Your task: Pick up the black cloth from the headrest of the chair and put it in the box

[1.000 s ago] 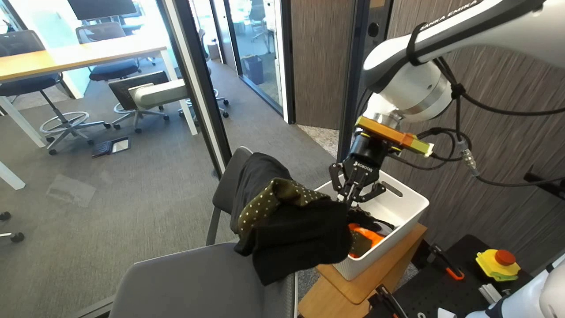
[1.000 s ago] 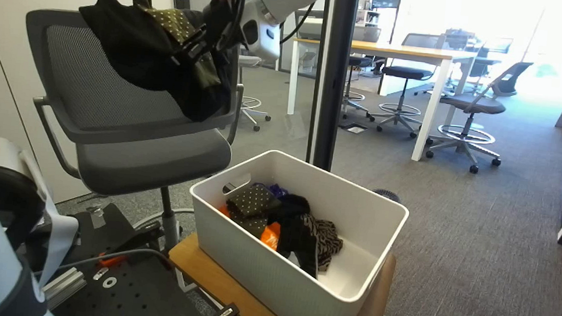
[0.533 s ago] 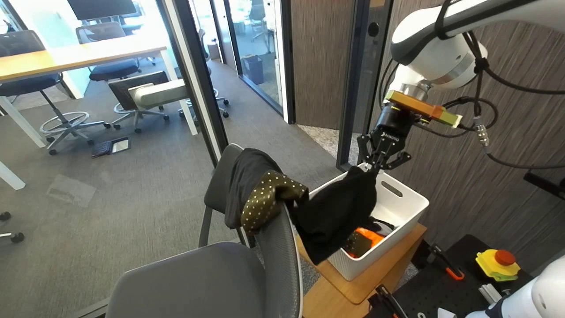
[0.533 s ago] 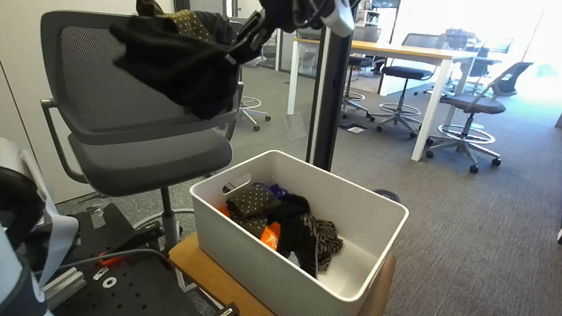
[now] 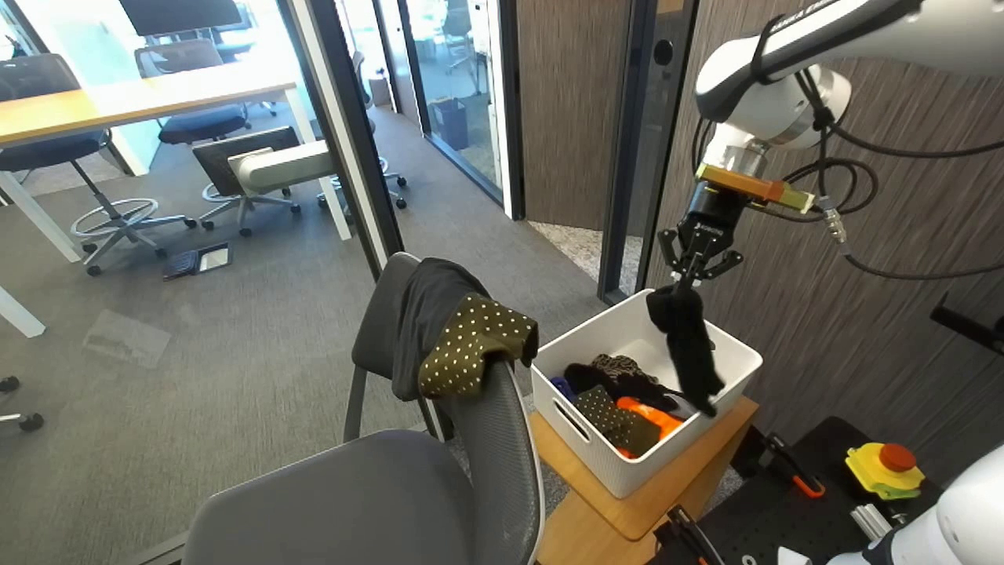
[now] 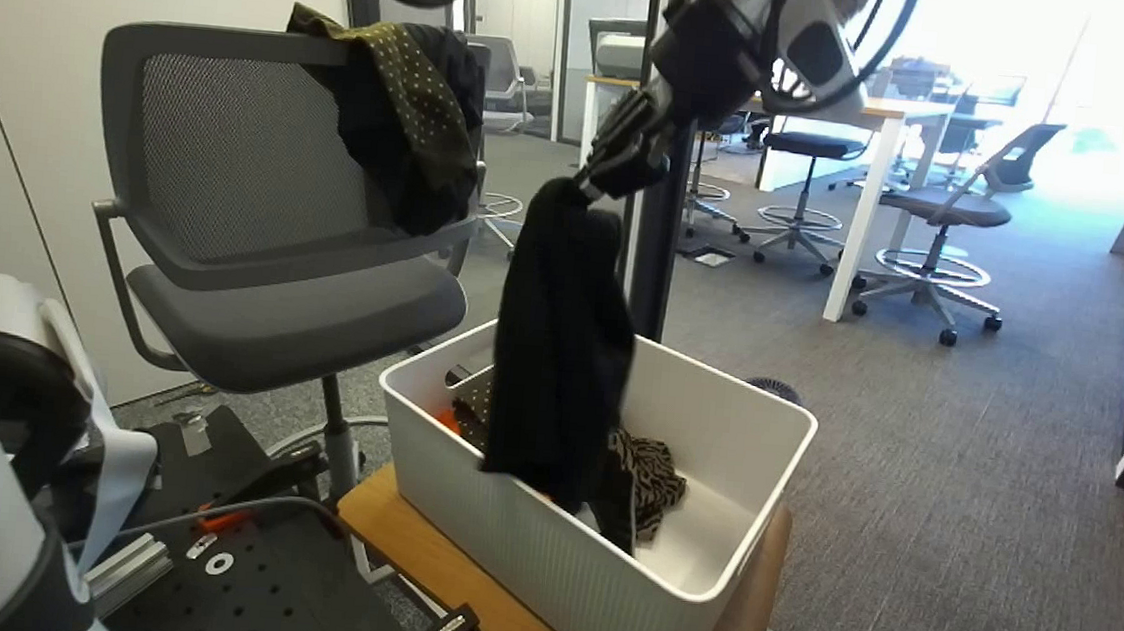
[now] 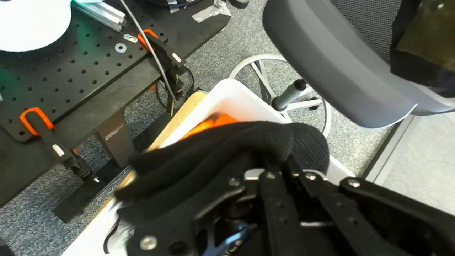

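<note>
My gripper [image 5: 684, 284] is shut on the top of a black cloth [image 5: 690, 349] and holds it hanging free of the chair. The cloth hangs over the white box [image 5: 584, 451], in both exterior views; its lower end is at about rim height or lower, exact depth unclear. In an exterior view the cloth [image 6: 559, 355] covers part of the box's contents. In the wrist view the folded cloth [image 7: 213, 156] is pinched between the fingertips, with the box wall [image 7: 245, 97] behind. The chair's backrest [image 6: 244, 150] carries a dark cloth [image 5: 427, 314] and an olive dotted cloth [image 5: 478, 345].
The box holds a dotted cloth [image 5: 608, 416], an orange item [image 5: 651, 414] and a striped cloth [image 6: 652, 473]. It stands on a wooden stand [image 5: 627, 518]. A black perforated table [image 6: 271, 573] with clamps and a yellow-red stop button [image 5: 886, 469] are close by.
My gripper has pulled the black cloth off the chair back and carried it over the box. The dotted and dark cloths stay on the chair, which has shifted slightly.
</note>
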Motion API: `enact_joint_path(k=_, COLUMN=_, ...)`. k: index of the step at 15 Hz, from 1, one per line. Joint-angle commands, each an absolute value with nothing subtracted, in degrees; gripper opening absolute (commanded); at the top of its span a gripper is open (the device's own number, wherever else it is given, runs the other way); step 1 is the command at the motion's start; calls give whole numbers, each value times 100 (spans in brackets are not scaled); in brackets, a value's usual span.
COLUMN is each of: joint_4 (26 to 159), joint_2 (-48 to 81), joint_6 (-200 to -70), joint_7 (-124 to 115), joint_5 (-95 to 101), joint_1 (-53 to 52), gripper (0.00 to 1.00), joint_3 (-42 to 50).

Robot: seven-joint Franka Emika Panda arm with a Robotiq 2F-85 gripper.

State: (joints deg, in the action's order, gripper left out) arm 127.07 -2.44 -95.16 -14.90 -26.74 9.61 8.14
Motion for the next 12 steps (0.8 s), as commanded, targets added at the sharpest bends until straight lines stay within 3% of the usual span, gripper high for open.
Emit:
enact_joint_path(k=1, joint_4=12121, joint_2=972, joint_6=-9632, joint_7=-1167, joint_5=-2709, joint_1=934, gripper=2, joint_3=847)
enact_joint_path(k=12, joint_4=11222, joint_2=2785, joint_6=-9770, joint_7=-1287, joint_5=-2654, joint_1=964, gripper=2, joint_3=783)
